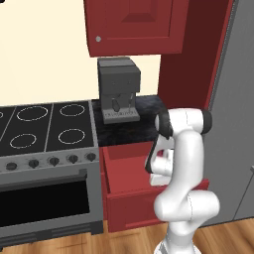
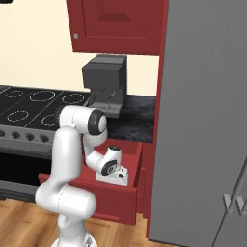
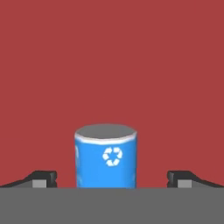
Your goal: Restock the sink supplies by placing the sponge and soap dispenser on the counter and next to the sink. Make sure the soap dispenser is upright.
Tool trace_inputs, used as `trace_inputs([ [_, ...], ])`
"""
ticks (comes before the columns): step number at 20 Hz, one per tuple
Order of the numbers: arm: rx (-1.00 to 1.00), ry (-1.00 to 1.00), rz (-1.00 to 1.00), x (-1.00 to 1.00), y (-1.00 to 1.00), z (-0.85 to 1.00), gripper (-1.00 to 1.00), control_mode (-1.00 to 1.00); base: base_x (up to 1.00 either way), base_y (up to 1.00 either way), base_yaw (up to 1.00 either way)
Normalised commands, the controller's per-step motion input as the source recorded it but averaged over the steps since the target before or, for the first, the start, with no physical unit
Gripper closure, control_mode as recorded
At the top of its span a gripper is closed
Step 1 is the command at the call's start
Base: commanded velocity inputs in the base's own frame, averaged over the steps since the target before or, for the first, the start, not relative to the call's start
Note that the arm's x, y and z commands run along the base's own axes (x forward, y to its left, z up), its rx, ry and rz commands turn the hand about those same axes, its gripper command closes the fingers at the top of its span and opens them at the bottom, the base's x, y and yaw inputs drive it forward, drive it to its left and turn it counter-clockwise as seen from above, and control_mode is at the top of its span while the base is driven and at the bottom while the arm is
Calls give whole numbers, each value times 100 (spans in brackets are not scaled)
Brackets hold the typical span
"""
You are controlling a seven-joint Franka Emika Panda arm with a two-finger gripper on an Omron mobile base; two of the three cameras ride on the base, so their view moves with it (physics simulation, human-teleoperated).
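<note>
Inside an open red drawer (image 2: 120,193) beside the stove (image 1: 44,129), the Franka arm's gripper (image 3: 112,179) hangs with its jaws spread fully wide and nothing held, its fingertips (image 3: 43,178) flanking a blue cylindrical container with a grey top and white recycling mark (image 3: 106,156) that lies on its side on the red drawer floor. A grey coffee machine (image 1: 118,89) sits on the black speckled counter (image 1: 149,106) above. If this container is the soap dispenser, which cannot be confirmed, a hasty or off-centre close could roll it against the drawer wall or let it slip. Sponge and sink lie outside these views.
</note>
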Motion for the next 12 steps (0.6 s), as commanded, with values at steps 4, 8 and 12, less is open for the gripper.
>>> trace_inputs([
  [4,0,0,0,0,0,-26,-100,-100,0,0,0],
  [8,0,0,0,0,0,-21,-100,-100,0,0,0],
  [12,0,0,0,0,2,-23,100,-100,0,0,0],
])
